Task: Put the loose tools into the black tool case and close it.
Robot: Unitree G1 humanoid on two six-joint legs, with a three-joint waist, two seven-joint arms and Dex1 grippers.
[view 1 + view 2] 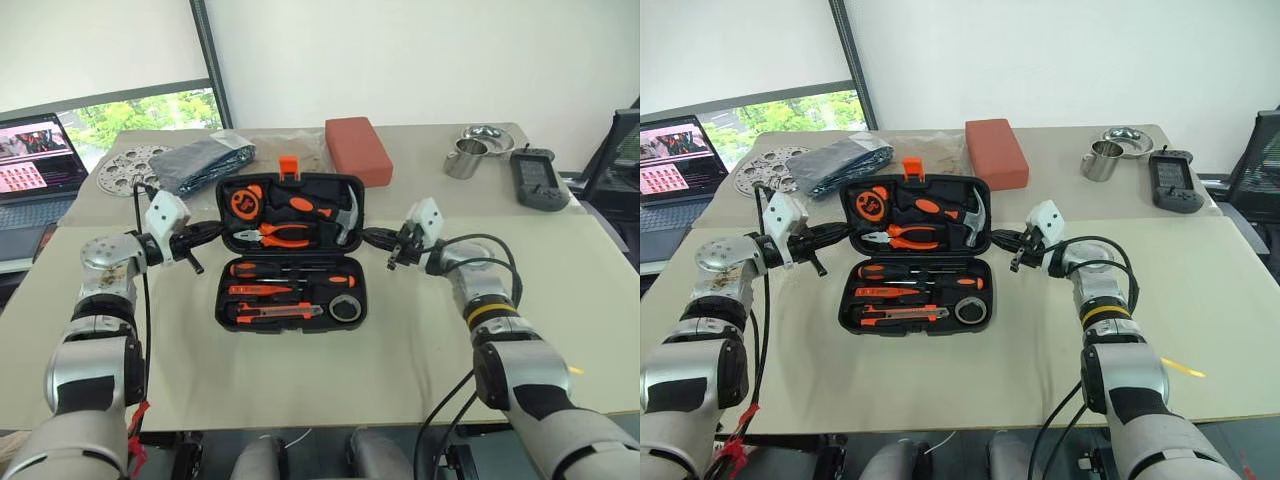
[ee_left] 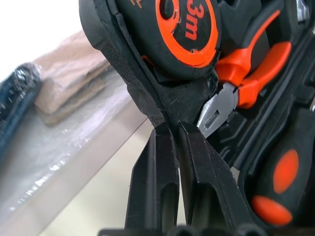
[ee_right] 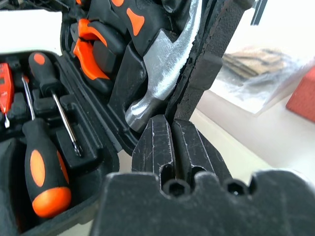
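a: what lies nearest on the bench (image 1: 520,330)?
b: the black tool case (image 1: 291,252), open at the middle of the bench. its near half lies flat and holds the slim screwdrivers (image 1: 290,269), a small orange pen-sized tool (image 1: 278,312) and a dark round tape roll (image 1: 346,307), each in a moulded slot.

a: and the grippers?
b: the left gripper (image 1: 212,231) meets the left edge of the case at the hinge line; its fingers (image 2: 152,182) are pressed together, tips against the rim of the lid. the right gripper (image 1: 374,238) stands likewise at the right edge, fingers (image 3: 157,147) together, tips against the lid's rim beside the hammer (image 3: 157,73) head. whether either truly pinches the rim cannot be told.

a: what does the lid carry?
b: the lid is the far half. it holds a tape measure (image 1: 245,202), orange-handled pliers (image 1: 285,235) and the hammer, with the orange latch (image 1: 289,166) at its far edge.

a: beyond the case?
b: a red-orange block (image 1: 357,150) near the far edge; to its left a clear bag (image 1: 290,145) and a dark wrapped bundle (image 1: 208,163); a perforated metal disc (image 1: 128,167) at the far left corner. toward the far right corner stand a metal cup (image 1: 465,158), a metal bowl (image 1: 488,137) and a black handheld controller (image 1: 538,180).
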